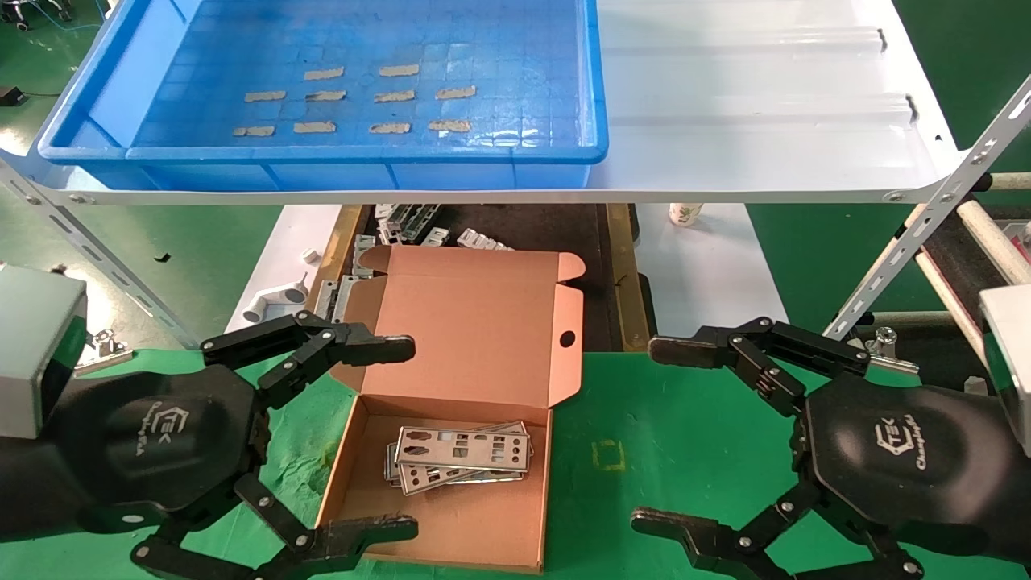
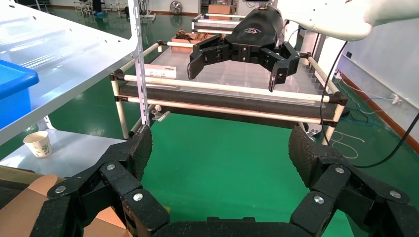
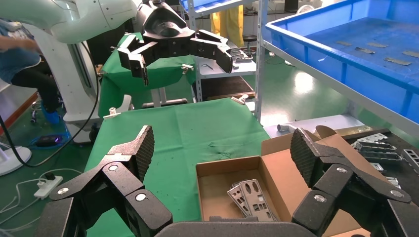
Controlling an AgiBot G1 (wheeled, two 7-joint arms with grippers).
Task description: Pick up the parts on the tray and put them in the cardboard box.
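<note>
The cardboard box (image 1: 451, 524) lies open on the green cloth, lid up, and it also shows in the right wrist view (image 3: 217, 187). A few silver metal parts (image 1: 459, 455) lie stacked inside it; the right wrist view shows these parts (image 3: 249, 197) too. The blue tray (image 1: 121, 72) on the white shelf holds only tan tape strips. My left gripper (image 1: 407, 435) is open and empty at the box's left side. My right gripper (image 1: 660, 435) is open and empty to the right of the box. Each wrist view shows the other arm's gripper farther off.
The white shelf (image 1: 765, 121) overhangs the table's back. Under it lie more metal plates (image 1: 411, 221), a white pipe fitting (image 1: 274, 302) and a paper cup (image 1: 685, 213). A slanted shelf brace (image 1: 926, 234) and a roller rack (image 1: 983, 242) stand at the right.
</note>
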